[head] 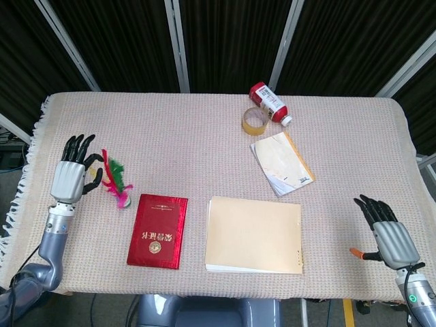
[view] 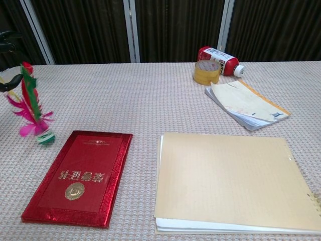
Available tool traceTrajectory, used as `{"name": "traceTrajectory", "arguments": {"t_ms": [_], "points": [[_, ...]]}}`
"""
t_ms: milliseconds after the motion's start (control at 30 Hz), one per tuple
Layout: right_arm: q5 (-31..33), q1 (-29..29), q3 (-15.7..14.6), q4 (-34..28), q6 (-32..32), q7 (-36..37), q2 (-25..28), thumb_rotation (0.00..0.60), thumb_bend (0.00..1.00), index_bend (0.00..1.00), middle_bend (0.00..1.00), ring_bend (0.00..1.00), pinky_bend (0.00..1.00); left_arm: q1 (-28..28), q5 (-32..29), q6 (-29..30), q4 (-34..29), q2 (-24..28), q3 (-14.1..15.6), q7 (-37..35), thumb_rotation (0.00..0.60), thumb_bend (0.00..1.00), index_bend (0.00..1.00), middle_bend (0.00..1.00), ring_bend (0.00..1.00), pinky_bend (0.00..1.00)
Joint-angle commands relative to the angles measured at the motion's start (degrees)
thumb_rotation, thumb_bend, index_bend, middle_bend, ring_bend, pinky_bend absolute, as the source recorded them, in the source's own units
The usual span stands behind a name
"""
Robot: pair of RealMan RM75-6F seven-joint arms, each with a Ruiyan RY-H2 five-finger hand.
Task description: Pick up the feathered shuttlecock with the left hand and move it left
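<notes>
The feathered shuttlecock (head: 116,182), with green, red and pink feathers and a small round base, is at the table's left side, just beyond the red booklet's far left corner. My left hand (head: 71,178) is right beside it on the left and has let go of the feathers. In the chest view the shuttlecock (view: 31,108) stands with its base down on the cloth. Only dark fingertips of the left hand (view: 6,42) show there. My right hand (head: 390,235) is at the front right edge, fingers spread, holding nothing.
A red booklet (head: 158,230) lies right of the shuttlecock, and a yellow notebook (head: 254,234) lies in the front middle. A writing pad (head: 281,163), a tape roll (head: 254,120) and a red bottle (head: 268,102) are at the back right. The cloth's fringed edge (head: 27,178) is just left of my left hand.
</notes>
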Motion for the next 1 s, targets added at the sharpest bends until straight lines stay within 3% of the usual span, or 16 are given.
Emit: {"name": "traceTrajectory", "arguments": {"t_ms": [33,233,467,567,633,733,867,1000], "points": [[0.04,-0.2,0.03,-0.3,0.34,-0.34,-0.01,0.6,0.05,0.0,0.0,0.0,0.0,0.58,0.24,-0.99,-4.61,2.39,0.0,2.24,0.6,0.38,0.26,0.01,0.0,0.0],[0.14,-0.26,-0.2,-0.59,0.21,-2.11,-0.26,0.6,0.05,0.0,0.0,0.0,0.0,0.2,2.24,0.74,-9.4,3.52,0.15,3.45,0.6,0.32,0.22,0.01,0.0,0.0],[0.38,-0.38,-0.14,-0.55,0.39,-2.22,0.0,0.6,0.05,0.0,0.0,0.0,0.0,1.09,4.74,4.91,-19.2,7.1,0.08,3.39,0.6,0.25,0.03,0.0,0.0,0.0],[0.8,-0.68,0.19,-0.34,1.05,-1.82,0.2,0.6,0.05,0.0,0.0,0.0,0.0,3.48,2.54,2.96,-29.67,13.25,0.85,11.14,0.6,0.24,0.01,0.0,0.0,0.0],[1.39,-0.91,0.6,-0.12,1.57,-1.94,0.21,0.6,0.05,0.0,0.0,0.0,0.0,5.93,-0.57,-0.19,-41.78,20.78,2.75,21.39,0.6,0.22,0.0,0.0,0.0,0.0],[1.8,-0.93,0.81,-0.11,1.52,-1.58,0.37,0.6,0.05,0.0,0.0,0.0,0.0,9.06,-2.27,-0.72,-56.72,29.48,5.09,25.95,0.6,0.2,0.0,0.0,0.0,0.0],[1.1,-0.98,0.52,-0.46,1.64,-1.75,0.58,0.6,0.05,0.0,0.0,0.0,0.0,14.27,-0.8,5.42,-63.27,34.44,7.19,28.9,0.6,0.19,0.0,0.0,0.0,0.0],[-0.34,-1.21,-0.15,-1.16,2.15,-2.22,0.69,0.6,0.05,0.0,0.0,0.0,0.0,20.46,-1.71,13.57,-65.07,34.24,8.24,37.51,0.6,0.2,0.0,0.0,0.0,0.0]]}}
